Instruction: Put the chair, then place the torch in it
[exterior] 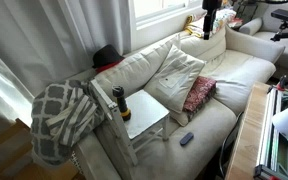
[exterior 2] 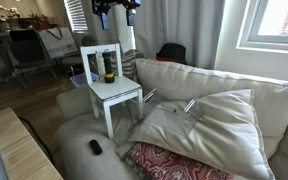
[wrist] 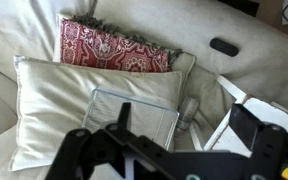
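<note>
The small white-painted wooden chair (exterior: 147, 118) stands upright on the big cream cushioned sofa (exterior: 239, 95). The black cylindrical torch with a yellow-amber end (exterior: 120, 103) stands on the chair's seat, close to the backrest. A small flat dark remote-like object (exterior: 187, 138) lies just beside the chair's front. Farther from the chair rest a red patterned pillow (exterior: 199, 93) and a plain cream cushion (exterior: 179, 70). Your gripper (exterior: 211, 15) hangs high, well apart from the chair, its jaws spread and holding nothing.
</note>
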You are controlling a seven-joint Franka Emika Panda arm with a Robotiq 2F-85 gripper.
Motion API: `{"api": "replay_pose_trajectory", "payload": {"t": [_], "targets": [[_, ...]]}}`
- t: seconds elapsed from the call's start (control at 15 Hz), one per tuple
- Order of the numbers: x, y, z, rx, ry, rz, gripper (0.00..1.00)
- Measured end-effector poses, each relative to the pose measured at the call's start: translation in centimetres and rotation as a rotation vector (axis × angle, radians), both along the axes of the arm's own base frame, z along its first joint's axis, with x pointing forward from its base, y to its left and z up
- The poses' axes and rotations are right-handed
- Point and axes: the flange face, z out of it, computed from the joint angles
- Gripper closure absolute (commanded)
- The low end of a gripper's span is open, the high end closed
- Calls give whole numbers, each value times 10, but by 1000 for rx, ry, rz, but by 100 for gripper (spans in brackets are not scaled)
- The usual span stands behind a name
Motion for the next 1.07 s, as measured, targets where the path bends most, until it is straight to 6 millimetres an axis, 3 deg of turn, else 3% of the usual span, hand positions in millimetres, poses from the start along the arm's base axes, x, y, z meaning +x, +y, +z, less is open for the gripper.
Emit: {"api": "replay_pose_trajectory", "payload": {"t": [0.6, 0.8, 1.07], "targets": [[0, 1, -1, 12, 1, 0, 0], [13, 32, -27, 101, 50, 102, 0], [55, 83, -82, 121, 93, 232, 0]]}}
